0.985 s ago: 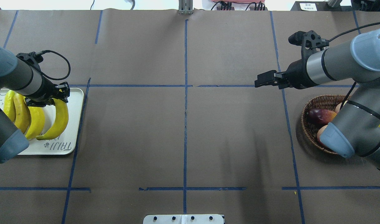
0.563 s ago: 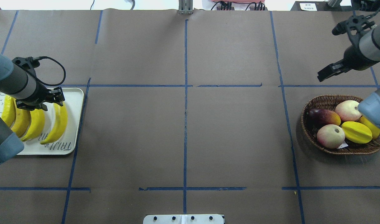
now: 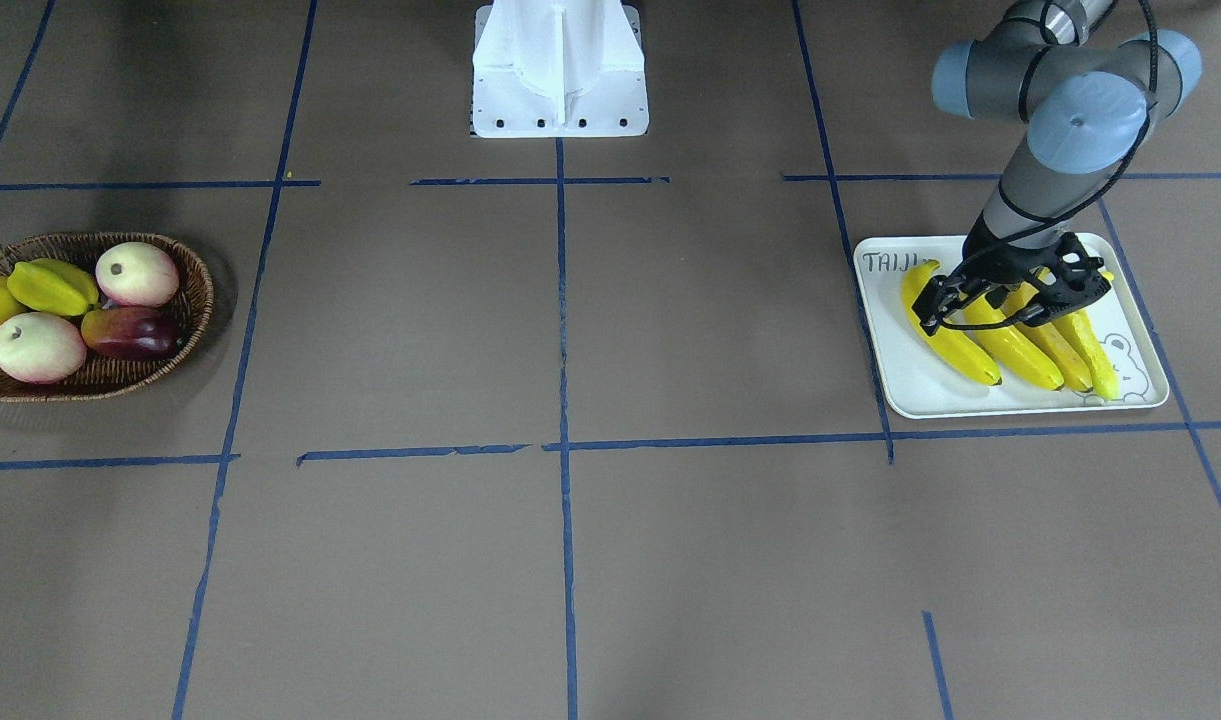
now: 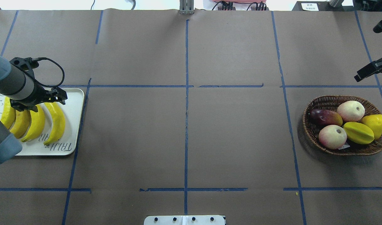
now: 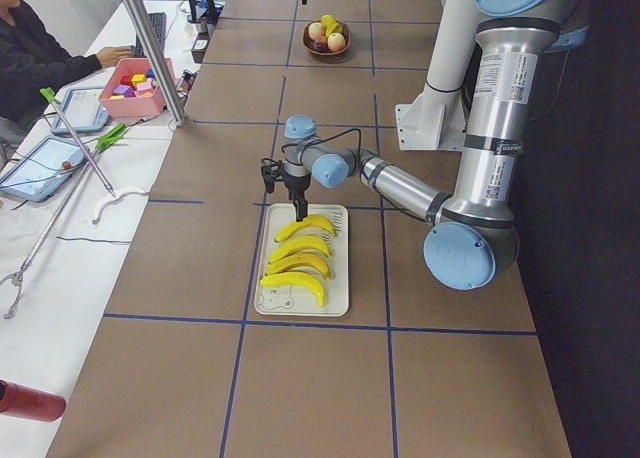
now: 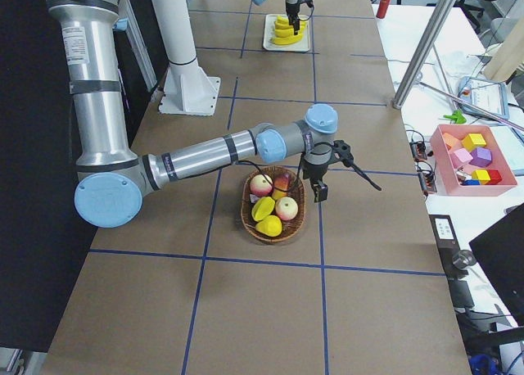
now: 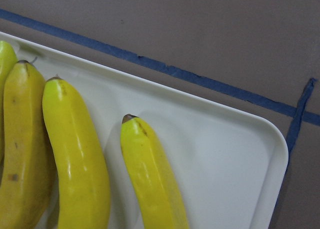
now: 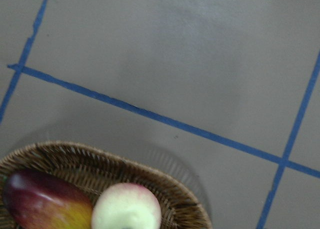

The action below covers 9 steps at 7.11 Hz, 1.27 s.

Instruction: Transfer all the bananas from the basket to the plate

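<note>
All four bananas [image 4: 54, 122] are lying side by side on the plate [image 4: 73, 118], curved the same way, each touching or just beside its neighbour. The one nearest the plate's lettered edge is lying a little apart from the other three. The left claw [image 4: 60, 96] is hovering over the plate, above the dark-tipped end of that banana, with its fingers apart and gripping nothing.

The basket [image 4: 307, 128] is sitting well apart from the plate, at the opposite end of the counter [image 4: 234, 134]. It is holding two peaches [image 4: 332, 136], a starfruit [image 4: 358, 132], a dark red fruit [image 4: 325, 117] and a yellow fruit [image 4: 374, 122]. The right claw [image 4: 359, 76] is hanging at that same end, far from the plate, carrying nothing. I cannot tell whether its fingers are apart or together.
</note>
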Motion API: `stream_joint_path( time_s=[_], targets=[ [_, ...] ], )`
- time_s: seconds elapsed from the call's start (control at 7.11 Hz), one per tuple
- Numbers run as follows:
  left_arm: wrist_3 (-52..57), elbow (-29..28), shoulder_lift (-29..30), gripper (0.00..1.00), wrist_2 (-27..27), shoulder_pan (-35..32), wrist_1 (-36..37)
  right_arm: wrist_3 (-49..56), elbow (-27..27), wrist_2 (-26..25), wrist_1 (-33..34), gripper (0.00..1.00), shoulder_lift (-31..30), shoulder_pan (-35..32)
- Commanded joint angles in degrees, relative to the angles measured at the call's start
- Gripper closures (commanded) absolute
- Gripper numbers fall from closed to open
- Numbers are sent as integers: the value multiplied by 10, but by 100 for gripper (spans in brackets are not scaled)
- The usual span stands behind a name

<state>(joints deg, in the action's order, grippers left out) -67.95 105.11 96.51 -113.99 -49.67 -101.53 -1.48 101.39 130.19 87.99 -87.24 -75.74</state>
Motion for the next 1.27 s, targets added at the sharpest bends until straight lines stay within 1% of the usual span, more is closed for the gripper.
stream_joint_path(
  time_s=[0.0, 0.14, 0.28, 0.42, 0.56, 0.7, 0.84, 0.98, 1.13],
  targets=[
    [136, 18, -37, 1, -22, -51, 3, 42, -13, 23, -6, 0, -63, -47],
    [224, 14, -54, 1, -96, -116, 4, 39, -21, 25, -6, 0, -66, -67],
    [336, 5, -67, 1, -175, -192, 13, 35, -29, 71, -5, 0, -64, -95],
    [446, -1, -80, 1, -209, -260, 55, 1, -9, 88, -3, 0, -58, -101],
    [559, -6, -80, 1, -209, -308, 115, -39, -15, 83, -8, 0, -60, -100],
    [646, -23, -82, 0, -211, -361, 166, -39, -15, 83, -8, 0, -59, -100],
    [689, -58, -84, 0, -213, -380, 173, -38, -16, 83, -8, 0, -63, -100],
    [694, -87, -92, 0, -213, -393, 169, -41, -25, 85, -7, 0, -61, -100],
    [728, -96, -103, 0, -214, -417, 168, -40, -31, 89, -4, 0, -61, -105]
  ],
)
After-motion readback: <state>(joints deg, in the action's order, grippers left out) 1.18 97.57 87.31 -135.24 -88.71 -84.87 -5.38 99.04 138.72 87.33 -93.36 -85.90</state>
